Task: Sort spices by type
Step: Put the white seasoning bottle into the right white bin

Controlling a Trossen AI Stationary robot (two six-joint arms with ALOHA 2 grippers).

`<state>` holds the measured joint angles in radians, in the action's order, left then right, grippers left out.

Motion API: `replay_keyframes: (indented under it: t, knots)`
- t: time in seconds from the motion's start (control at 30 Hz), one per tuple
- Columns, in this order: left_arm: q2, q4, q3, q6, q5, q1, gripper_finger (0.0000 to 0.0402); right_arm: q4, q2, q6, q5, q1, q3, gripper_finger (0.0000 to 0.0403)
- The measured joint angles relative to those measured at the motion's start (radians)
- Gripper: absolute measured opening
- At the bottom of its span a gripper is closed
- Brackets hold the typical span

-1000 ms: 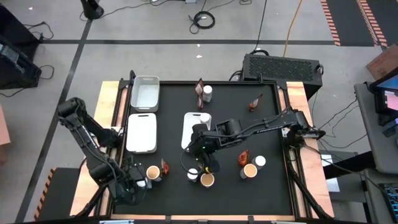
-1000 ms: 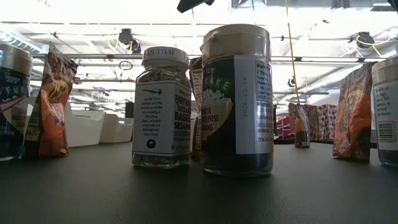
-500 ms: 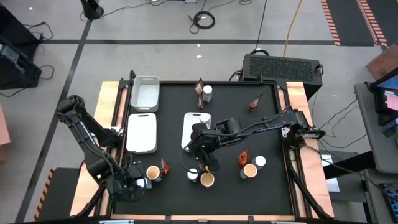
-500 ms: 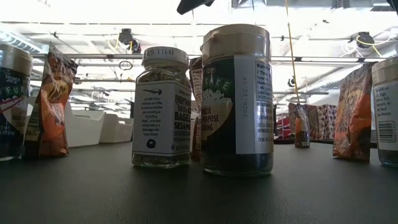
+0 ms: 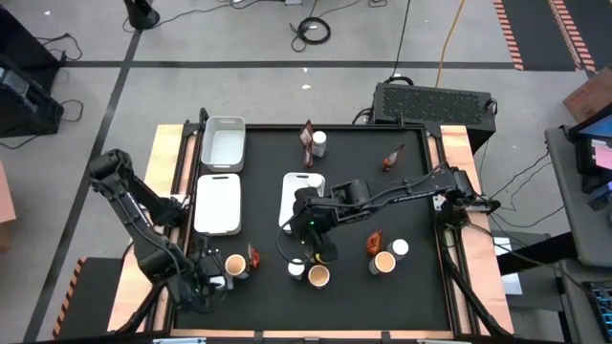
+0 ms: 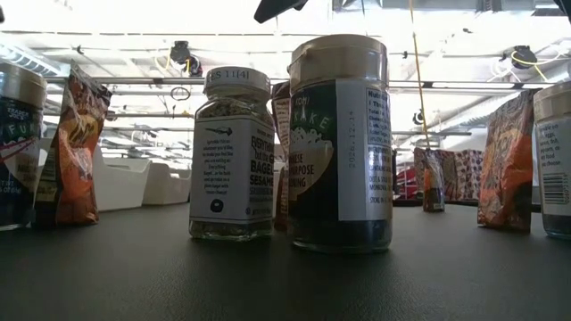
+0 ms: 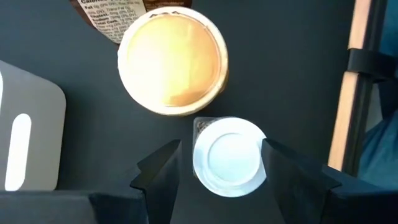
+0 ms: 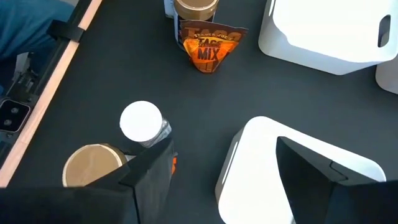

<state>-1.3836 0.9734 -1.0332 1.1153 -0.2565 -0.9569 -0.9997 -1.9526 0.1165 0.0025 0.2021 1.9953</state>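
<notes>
Nothing is being moved since the earlier frame. A white-capped jar [image 7: 229, 156], beside a yellow-topped tub [image 7: 173, 59], is being straddled by the spread left gripper [image 7: 221, 167], untouched. The right gripper [image 8: 224, 171] is being held spread over a white tray [image 8: 261, 158].

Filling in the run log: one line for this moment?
left gripper: open around white-capped jar | right gripper: open, above table | trays: hold no spices
</notes>
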Motion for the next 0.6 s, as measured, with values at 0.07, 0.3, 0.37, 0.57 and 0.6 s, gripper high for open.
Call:
replay_keyframes:
  t: [0.07, 0.3, 0.37, 0.57, 0.6]
  knots:
    - [-0.011, -0.007, 0.000, 0.001, 0.000, 0.000, 0.0226, 0.000, 0.000, 0.002, 0.000, 0.000, 0.000, 0.0242]
    - [-0.036, -0.073, 0.008, -0.020, 0.004, -0.001, 0.0226, 0.000, 0.000, 0.008, 0.000, 0.000, 0.000, 0.0242]
    - [-0.038, -0.075, 0.008, -0.022, 0.008, -0.001, 0.0226, 0.000, 0.000, 0.008, 0.000, 0.000, 0.000, 0.0242]
    - [-0.026, -0.049, 0.009, -0.025, 0.007, 0.000, 0.0226, 0.000, 0.000, 0.008, 0.000, 0.000, 0.000, 0.0242]
    - [-0.023, -0.045, 0.009, -0.025, 0.006, 0.000, 0.0226, 0.000, 0.000, 0.008, 0.000, 0.000, 0.000, 0.0242]
